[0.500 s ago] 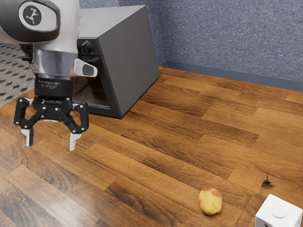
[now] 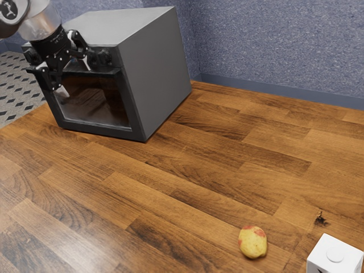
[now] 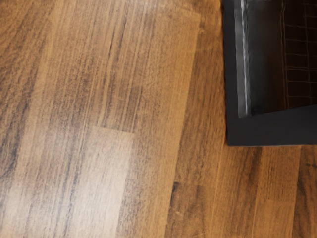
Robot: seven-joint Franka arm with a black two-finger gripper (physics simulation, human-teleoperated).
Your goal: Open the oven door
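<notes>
My gripper (image 2: 74,76) is at the upper front of the dark grey oven (image 2: 156,71), tilted, with its fingers spread apart and nothing visible between them. One fingertip is near the knobs, the other lower, in front of the glass. The oven door (image 2: 95,103) looks closed, its dark window facing forward. A dark bar (image 2: 114,71) runs along the door's top, partly hidden by the gripper. Whether a finger touches the oven, I cannot tell. In the wrist view, a corner of the oven's front frame (image 3: 270,130) shows beside the dark glass.
The wooden table (image 2: 187,170) extends in front of the oven and past its side. A yellow-red fruit (image 2: 252,242), a small dark object (image 2: 321,218) and a white box (image 2: 334,257) lie far from my gripper. A blue-grey wall (image 2: 278,45) stands behind.
My hand has moved up toward the exterior view's upper left, to the oven's front, and has tilted. The gripper is still open, and the oven has not moved.
</notes>
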